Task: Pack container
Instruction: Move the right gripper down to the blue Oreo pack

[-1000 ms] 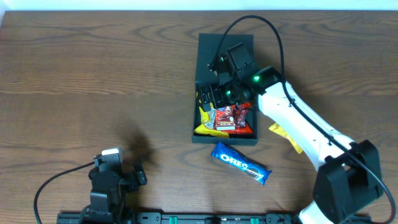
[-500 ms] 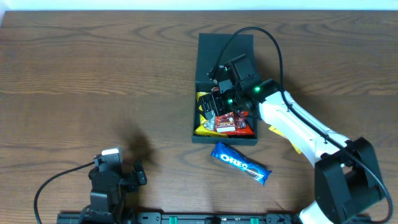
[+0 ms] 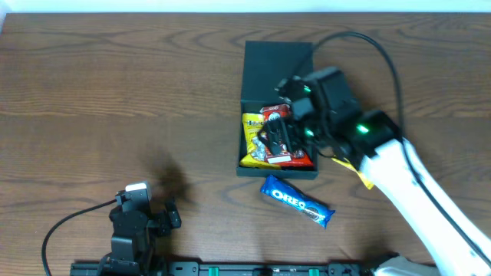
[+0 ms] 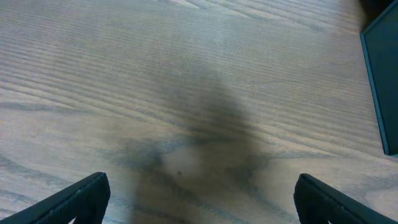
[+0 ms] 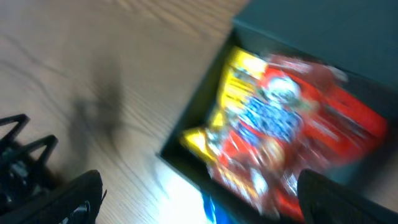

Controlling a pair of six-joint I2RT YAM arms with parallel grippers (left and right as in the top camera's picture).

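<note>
**A:** Where is the box, and what are you holding?

**B:** Nothing. My right pincer (image 3: 275, 139) hangs with its jaws spread wide and empty over the dark teal-green, square matte container (image 3: 257, 172). The container sits mid-table with its hinged lid (image 3: 278, 69) flipped back on the far side. A crinkled yellow snack packet (image 3: 252, 130) and a glossy red snack packet (image 3: 298, 159) lie inside.

**A:** What is left out?

**B:** The blue Oreo biscuit packet (image 3: 297, 202). It lies on the brown wood-grain table (image 3: 115, 92), outside the container and just beside its near wall. From my right pincer it lies back toward my own base and a little to my right. Its long axis runs on a slant, the left end closer to the container and the right end closer to me.

**A:** Which arm, then?

**B:** The right one. My left pincer (image 4: 205, 205) is also wide open and empty, but it sits low at the table's near edge, well apart from the packet. I'd turn the right wrist so the jaws close across the packet's short width, not along the slant.

**A:** Anything else?

**B:** Something yellow (image 3: 354, 166) shows from under my right arm. It may be another packet, but too much of it is covered to tell.
</note>
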